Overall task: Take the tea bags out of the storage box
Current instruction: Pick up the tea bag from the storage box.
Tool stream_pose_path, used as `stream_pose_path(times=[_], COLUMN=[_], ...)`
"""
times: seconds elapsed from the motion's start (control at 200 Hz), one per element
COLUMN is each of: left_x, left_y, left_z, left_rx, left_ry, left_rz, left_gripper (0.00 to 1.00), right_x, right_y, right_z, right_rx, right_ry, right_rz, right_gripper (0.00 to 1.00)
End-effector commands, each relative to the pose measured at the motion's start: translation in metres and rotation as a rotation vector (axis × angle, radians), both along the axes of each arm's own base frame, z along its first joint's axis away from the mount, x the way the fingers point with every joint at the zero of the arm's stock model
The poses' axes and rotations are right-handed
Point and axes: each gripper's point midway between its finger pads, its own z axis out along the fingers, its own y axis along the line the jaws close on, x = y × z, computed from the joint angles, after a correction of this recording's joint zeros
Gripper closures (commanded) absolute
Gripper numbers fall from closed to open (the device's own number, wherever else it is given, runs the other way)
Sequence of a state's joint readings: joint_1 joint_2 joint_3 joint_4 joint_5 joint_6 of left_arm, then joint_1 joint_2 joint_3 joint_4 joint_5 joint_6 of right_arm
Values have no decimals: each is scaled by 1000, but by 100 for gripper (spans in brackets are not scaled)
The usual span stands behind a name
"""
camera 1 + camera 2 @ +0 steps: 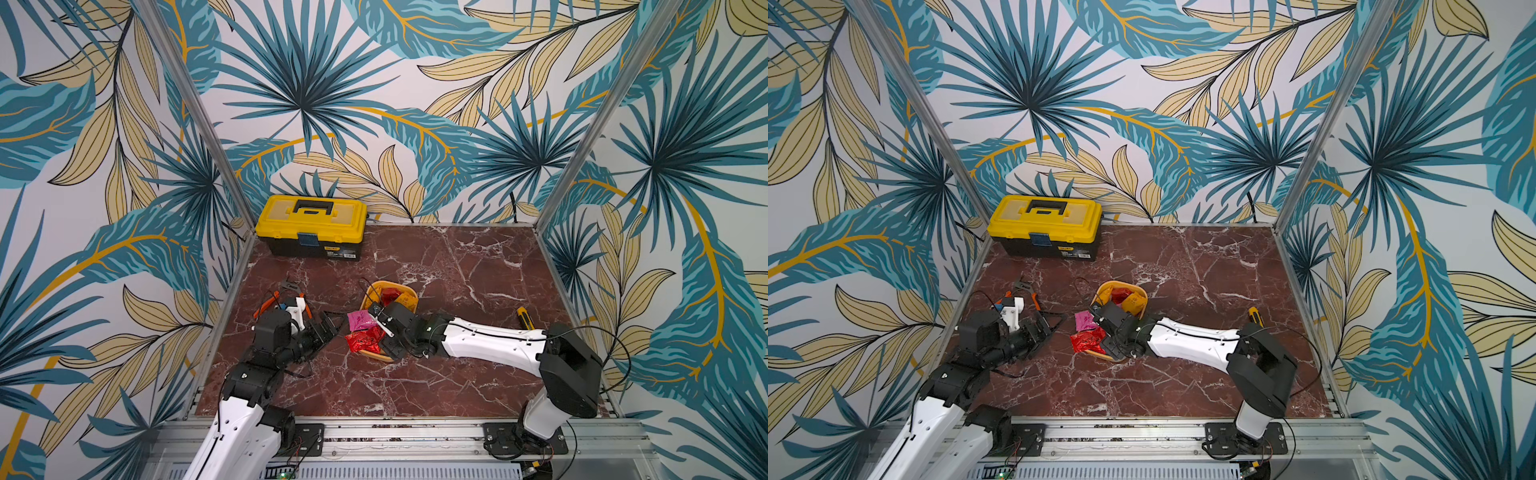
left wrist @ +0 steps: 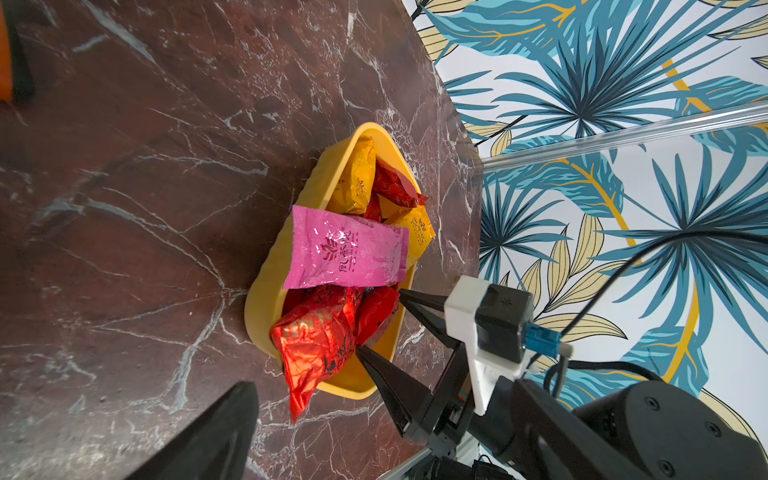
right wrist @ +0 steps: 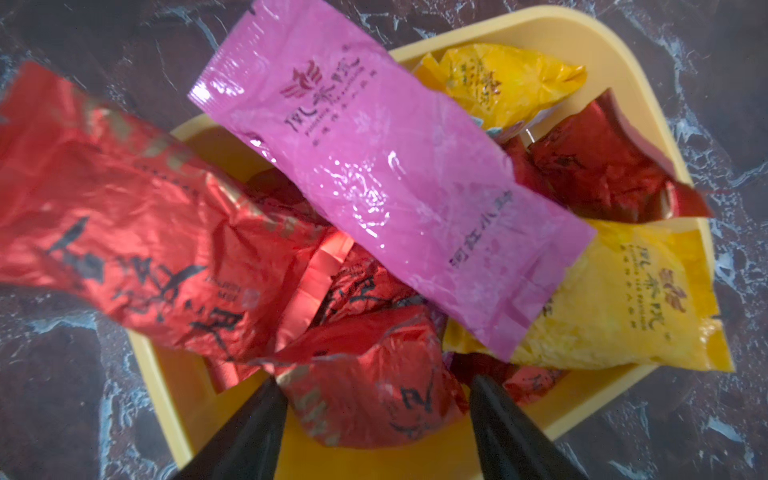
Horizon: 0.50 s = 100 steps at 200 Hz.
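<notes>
Leaf-patterned wallpaper rises behind a red-brown marble tabletop framed by aluminium posts.

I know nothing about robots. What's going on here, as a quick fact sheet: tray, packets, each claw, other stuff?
storage box: yellow open tray, mid-table
tea bags: red, yellow, pink, piled inside; pink sachet and a red sachet overhang the rim
right gripper: open, tips either side of another red sachet in the box
left gripper: open, empty, beside the box
elsewhere: toolbox, pliers, utility knife
</notes>
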State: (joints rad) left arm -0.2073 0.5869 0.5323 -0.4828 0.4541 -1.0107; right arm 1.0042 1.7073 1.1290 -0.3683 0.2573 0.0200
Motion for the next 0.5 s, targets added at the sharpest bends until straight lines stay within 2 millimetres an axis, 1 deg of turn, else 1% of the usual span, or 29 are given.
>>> stream_pose_path(times=[0.0, 0.135, 0.305, 0.436, 0.496], left_x=[1, 1, 1, 1, 1], left_y=[1, 1, 0, 0, 0], left_z=[0, -1, 0, -1, -1], left_rx=[-12, -12, -18, -15, -12], left_ry=[-18, -14, -15, -13, -13], left_rz=[5, 6, 3, 4, 4], left_gripper=[0, 0, 0, 0, 0], right_x=[1, 3, 4, 2, 2], right_y=[1, 1, 1, 0, -1], right_z=[-9, -10, -9, -1, 6], right_rx=[-27, -30, -24, -6, 9], right_ry=[-2, -12, -18, -23, -28], right_rz=[5, -4, -8, -9, -11], right_gripper=[26, 27, 32, 38, 40])
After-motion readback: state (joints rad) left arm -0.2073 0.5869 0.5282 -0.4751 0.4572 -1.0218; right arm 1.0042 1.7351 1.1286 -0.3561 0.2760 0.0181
